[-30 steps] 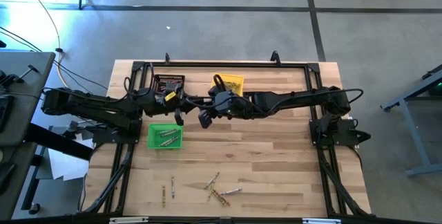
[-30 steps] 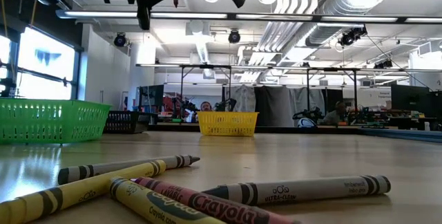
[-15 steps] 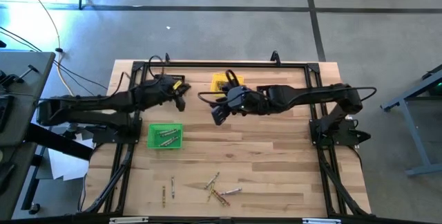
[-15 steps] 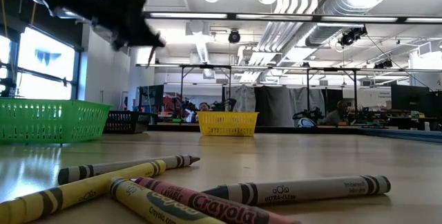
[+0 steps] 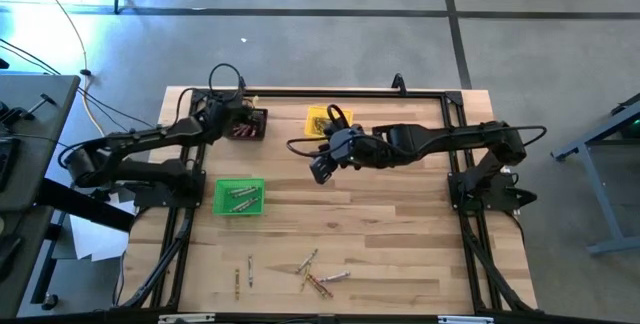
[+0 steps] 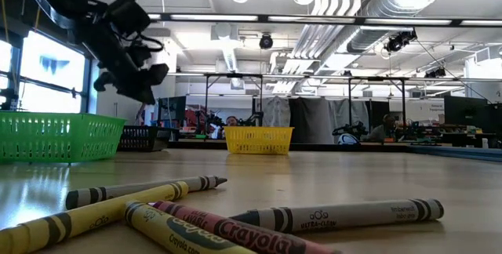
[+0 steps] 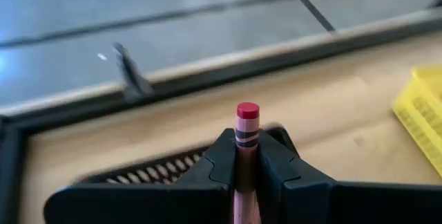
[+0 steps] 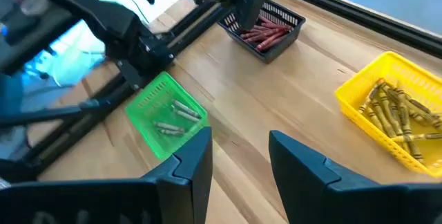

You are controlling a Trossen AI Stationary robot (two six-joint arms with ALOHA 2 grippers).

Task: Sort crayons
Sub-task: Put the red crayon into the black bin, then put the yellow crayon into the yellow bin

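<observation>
Three bins: black bin (image 8: 264, 25) red crayons (image 8: 265, 33), yellow bin (image 8: 391, 106) gold, green bin (image 8: 166, 115) grey

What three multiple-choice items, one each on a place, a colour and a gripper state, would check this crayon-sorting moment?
1. Where is the left gripper?
A. Over the black bin
B. Over the green bin
C. Down at the loose crayons near the table's front edge

2. What colour is the crayon in the left gripper?
A. Yellow
B. Red
C. Grey

3. How does the right gripper stand?
A. Shut on a yellow crayon
B. Shut and empty
C. Open and empty

Answers:
1 A: the high view puts that gripper at the black bin, at the table's far left.
2 B: the left wrist view shows a red tip standing up between the fingers.
3 C: the right wrist view shows its fingers apart with only bare table between them.
</observation>
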